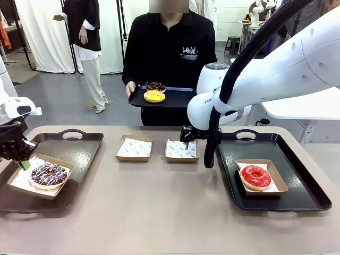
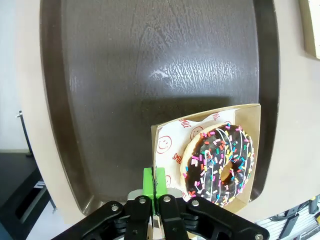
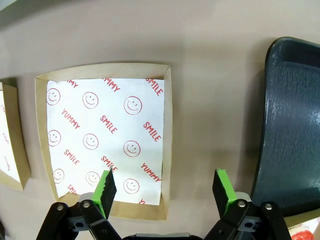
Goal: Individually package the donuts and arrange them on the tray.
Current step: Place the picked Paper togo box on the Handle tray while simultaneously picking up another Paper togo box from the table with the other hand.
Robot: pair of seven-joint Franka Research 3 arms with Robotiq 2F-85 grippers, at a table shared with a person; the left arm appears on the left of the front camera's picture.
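Left gripper (image 2: 154,178) clamps the donut box (image 2: 253,131) rim between shut jaws; thin card may slip. Right gripper (image 3: 165,183) gapes, empty.

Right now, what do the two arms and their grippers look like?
The right arm: glossy white rounded shells, a thick black cable along it, dark lettering on one joint. The left gripper and right gripper: black linkages, bright green pads.

White right arm (image 1: 297,66), black cable (image 1: 213,143); right claw (image 3: 165,186) black, green pads (image 3: 222,186).

Grey floor (image 1: 53,101), white curtains (image 1: 42,32).
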